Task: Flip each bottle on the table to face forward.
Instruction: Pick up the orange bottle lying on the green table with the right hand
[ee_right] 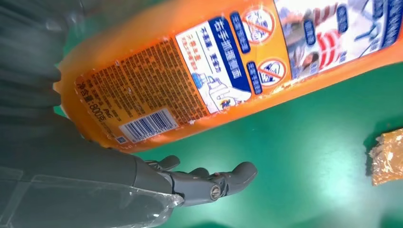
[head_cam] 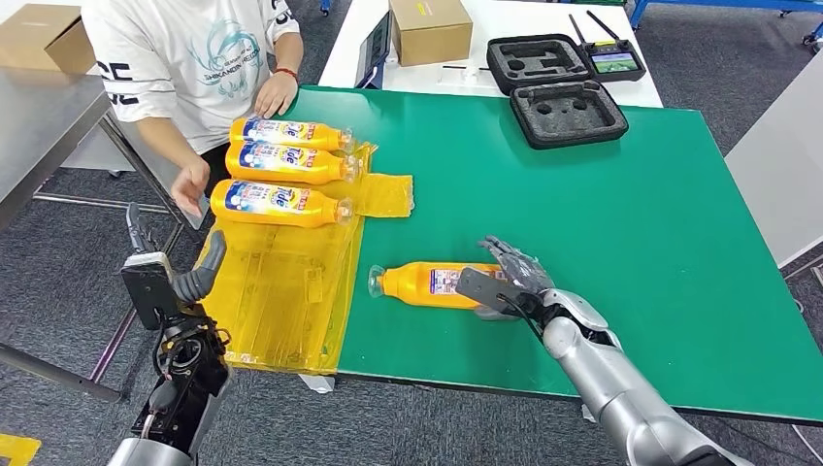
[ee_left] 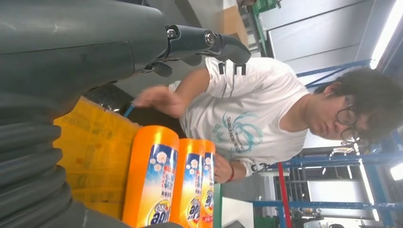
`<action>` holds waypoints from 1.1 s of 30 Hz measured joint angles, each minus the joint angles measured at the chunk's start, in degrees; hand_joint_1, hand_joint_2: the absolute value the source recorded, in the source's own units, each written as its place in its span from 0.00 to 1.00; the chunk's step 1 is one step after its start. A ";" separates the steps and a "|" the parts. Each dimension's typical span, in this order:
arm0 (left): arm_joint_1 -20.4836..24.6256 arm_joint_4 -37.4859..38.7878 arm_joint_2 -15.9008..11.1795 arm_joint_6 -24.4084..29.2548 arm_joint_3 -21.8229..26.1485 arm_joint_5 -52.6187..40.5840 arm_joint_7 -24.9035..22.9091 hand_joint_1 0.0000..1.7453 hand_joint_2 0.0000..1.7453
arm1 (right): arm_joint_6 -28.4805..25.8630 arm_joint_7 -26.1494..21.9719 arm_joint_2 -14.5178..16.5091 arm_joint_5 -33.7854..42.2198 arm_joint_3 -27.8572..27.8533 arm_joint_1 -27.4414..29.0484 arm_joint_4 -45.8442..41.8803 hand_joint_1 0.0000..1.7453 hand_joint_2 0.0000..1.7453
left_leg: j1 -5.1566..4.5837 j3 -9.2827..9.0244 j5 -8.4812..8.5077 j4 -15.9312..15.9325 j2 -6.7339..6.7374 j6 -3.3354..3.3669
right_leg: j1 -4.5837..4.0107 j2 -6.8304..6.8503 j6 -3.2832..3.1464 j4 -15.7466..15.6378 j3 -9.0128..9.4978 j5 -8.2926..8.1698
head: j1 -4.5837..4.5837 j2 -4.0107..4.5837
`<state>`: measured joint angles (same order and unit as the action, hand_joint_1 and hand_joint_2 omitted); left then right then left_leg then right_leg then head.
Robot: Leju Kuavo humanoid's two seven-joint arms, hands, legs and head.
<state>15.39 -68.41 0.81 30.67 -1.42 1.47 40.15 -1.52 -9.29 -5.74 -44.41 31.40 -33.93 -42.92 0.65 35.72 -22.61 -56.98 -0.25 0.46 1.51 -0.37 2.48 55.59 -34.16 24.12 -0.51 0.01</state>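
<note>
An orange Tide bottle (head_cam: pixel 427 282) lies on its side on the green table (head_cam: pixel 631 223), cap toward the left. Its back label with the barcode faces up in the right wrist view (ee_right: pixel 199 71). My right hand (head_cam: pixel 510 282) is at the bottle's base end, fingers spread over and behind it, thumb in front. In the right wrist view the fingers (ee_right: pixel 214 183) stretch out straight beside the bottle, apart from it. Three more orange bottles (head_cam: pixel 286 165) lie in a row at the back left, front labels up. My left hand (head_cam: pixel 165 282) hangs off the table's left edge, holding nothing.
A yellow plastic sheet (head_cam: pixel 281 291) covers the table's left part under the three bottles. A person (head_cam: pixel 194 49) stands at the far left corner, hands near those bottles. A black foam case (head_cam: pixel 568 112), a cardboard box (head_cam: pixel 430 29) and a remote (head_cam: pixel 616 63) lie at the back.
</note>
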 joint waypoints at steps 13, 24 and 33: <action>1.00 2.97 0.17 -0.93 -1.80 3.24 0.00 0.00 1.00 | 2.25 -0.70 2.35 0.69 2.41 -4.46 9.13 0.00 1.00 | 0.01 -0.22 -0.01 0.01 0.21 -0.01 | -0.01 -0.22 0.00 0.00 0.13 -0.03 | 0.01 -0.01; 1.01 3.33 0.17 -0.92 -1.95 3.31 0.00 0.00 1.00 | 2.28 -0.73 2.83 0.68 2.86 -5.20 10.58 0.01 1.00 | 0.01 -0.29 -0.01 0.00 0.20 -0.01 | -0.01 -0.22 0.00 0.00 0.20 -0.03 | 0.01 0.00; 1.00 3.37 0.17 -0.61 -2.14 4.42 0.00 0.00 1.00 | 3.27 -0.97 3.71 0.09 3.97 -6.45 11.88 0.98 1.00 | 0.02 -0.32 -0.01 0.01 0.21 -0.01 | -0.02 -0.22 0.00 0.00 0.22 -0.03 | 0.00 0.00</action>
<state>16.39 -65.05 0.98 30.06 -3.56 5.89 40.15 1.75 -10.26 -2.03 -44.32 35.38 -40.38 -31.04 0.67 35.40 -22.61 -56.97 -0.04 0.45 1.49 -0.59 2.48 55.59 -33.94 24.08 -0.51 0.01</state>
